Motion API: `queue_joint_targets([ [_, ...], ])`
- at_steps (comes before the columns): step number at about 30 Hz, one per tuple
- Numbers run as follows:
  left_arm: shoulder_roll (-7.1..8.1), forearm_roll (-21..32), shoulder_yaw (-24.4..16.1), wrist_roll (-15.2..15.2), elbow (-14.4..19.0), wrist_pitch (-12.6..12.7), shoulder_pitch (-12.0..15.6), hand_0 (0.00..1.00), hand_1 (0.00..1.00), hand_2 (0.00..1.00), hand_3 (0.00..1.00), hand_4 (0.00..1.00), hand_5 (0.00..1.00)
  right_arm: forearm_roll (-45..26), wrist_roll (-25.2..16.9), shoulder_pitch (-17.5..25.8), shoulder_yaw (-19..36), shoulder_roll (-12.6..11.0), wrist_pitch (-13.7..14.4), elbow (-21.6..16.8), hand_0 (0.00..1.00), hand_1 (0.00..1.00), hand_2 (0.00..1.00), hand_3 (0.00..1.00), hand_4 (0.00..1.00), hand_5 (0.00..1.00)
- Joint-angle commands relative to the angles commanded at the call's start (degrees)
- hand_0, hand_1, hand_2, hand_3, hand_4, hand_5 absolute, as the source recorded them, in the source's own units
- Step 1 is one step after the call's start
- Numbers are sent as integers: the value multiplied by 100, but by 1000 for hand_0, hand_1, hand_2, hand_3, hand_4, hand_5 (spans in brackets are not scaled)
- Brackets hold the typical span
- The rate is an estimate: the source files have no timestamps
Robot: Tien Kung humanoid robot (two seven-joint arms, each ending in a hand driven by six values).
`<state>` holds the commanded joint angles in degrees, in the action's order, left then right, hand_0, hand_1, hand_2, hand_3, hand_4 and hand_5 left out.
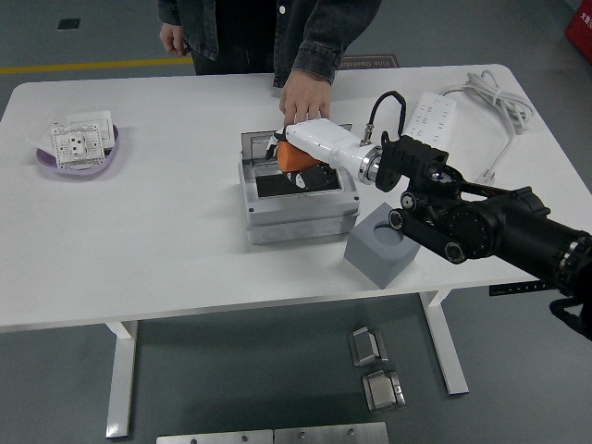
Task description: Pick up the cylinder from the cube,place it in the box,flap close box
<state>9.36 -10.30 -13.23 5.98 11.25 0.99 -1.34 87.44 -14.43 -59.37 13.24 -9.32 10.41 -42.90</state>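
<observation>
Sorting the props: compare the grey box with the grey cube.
The box is larger, low and open on top, with a dark inside; the cube is smaller, blocky, with one round socket. The right hand holds the orange cylinder over the box; the cube's socket is empty. Both are grey.

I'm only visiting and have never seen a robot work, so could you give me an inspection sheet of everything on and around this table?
Surface: white table, mostly bare.
Job's things: orange cylinder held over the open grey box; grey cube with a round hole on top, right of the box.
Clutter: purple dish holding a white socket plate, far left.
Grippers: white right hand shut on the cylinder; left hand nothing seen.
Cables: white power strip with a coiled cord, far right; black cable looped at the robot's wrist.
Surroundings: person's hand on the box's far edge; metal parts on the floor.
</observation>
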Motion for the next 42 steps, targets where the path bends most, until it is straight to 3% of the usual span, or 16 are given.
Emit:
queue_joint_targets([
  [4,4,-23,-14,-2,-2,0,-17,655,645,569,573,594,261,-69,-51,11,14,5,19,67,721,694,796,940,628,130],
  [5,6,-27,-17,-2,-2,0,-21,655,642,553,570,580,250,-79,-62,11,19,6,22,84,833,757,825,973,690,173],
  [19,-3,-45,-7,14,0,-14,-21,653,630,517,566,551,225,-108,-101,46,70,-38,7,120,878,788,847,996,745,230],
  [28,-34,-92,-68,-16,-4,-7,27,653,619,494,558,514,199,154,122,208,629,-434,-142,-755,889,789,847,998,750,235],
  [34,-43,-116,-96,-36,3,-7,26,653,615,493,557,504,190,142,231,58,913,-581,-292,-1290,888,787,846,998,754,248],
  [37,-38,-123,-104,-43,9,-8,13,652,614,493,556,503,187,50,226,-127,906,-539,-344,-1177,874,769,832,991,773,277],
  [42,-14,-178,-145,-67,13,-11,-20,652,611,494,555,496,177,-297,137,-470,666,-327,-418,-600,841,735,812,975,774,290],
])
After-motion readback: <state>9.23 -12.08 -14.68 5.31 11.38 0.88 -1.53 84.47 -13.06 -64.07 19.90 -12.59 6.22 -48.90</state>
